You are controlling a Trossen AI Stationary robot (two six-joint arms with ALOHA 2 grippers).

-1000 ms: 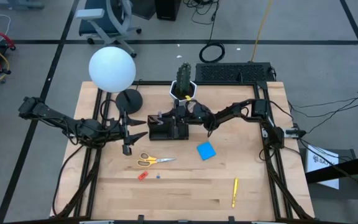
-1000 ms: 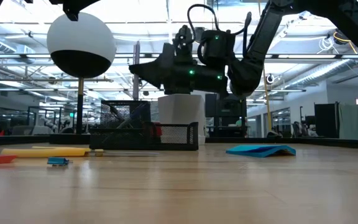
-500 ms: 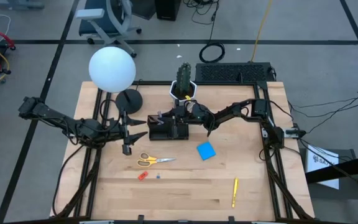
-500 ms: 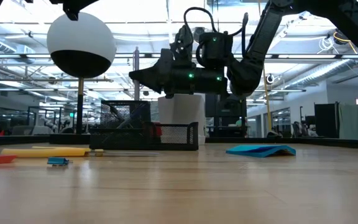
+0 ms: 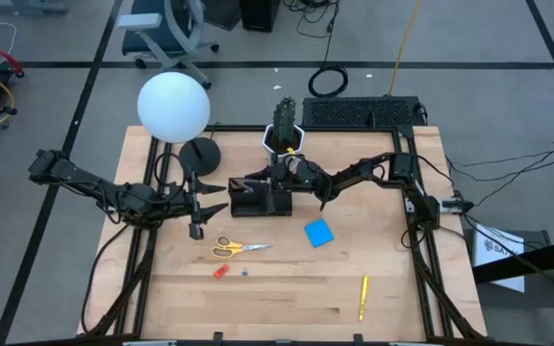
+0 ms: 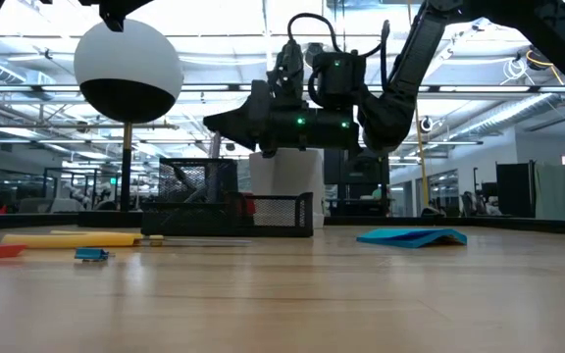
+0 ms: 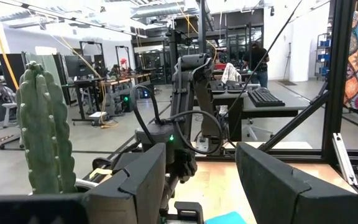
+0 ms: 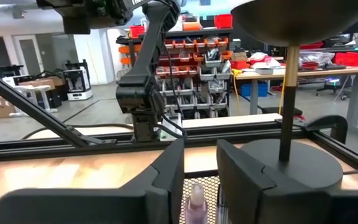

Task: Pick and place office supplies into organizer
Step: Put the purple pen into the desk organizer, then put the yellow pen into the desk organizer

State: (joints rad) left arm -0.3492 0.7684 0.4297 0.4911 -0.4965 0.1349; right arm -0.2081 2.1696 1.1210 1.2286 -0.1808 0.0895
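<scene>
Clutter is crowding the black mesh organizer [image 5: 261, 198]: the white hexagonal cactus pot [image 5: 284, 140] is standing just behind it and the round black lamp base [image 5: 200, 153] with its white globe [image 5: 173, 107] to its left. The right gripper [image 5: 254, 183] is hovering over the organizer, fingers parted a narrow gap above a purple pen top [image 8: 196, 200], gripping nothing I can see. The left gripper [image 5: 217, 197] is waiting half open and empty left of the organizer, while yellow-handled scissors [image 5: 238, 248], a blue square sticky-note pad [image 5: 319, 233], a small red-orange piece [image 5: 221, 272] and a yellow pen [image 5: 363, 296] are lying loose on the wood table [image 5: 287, 288].
</scene>
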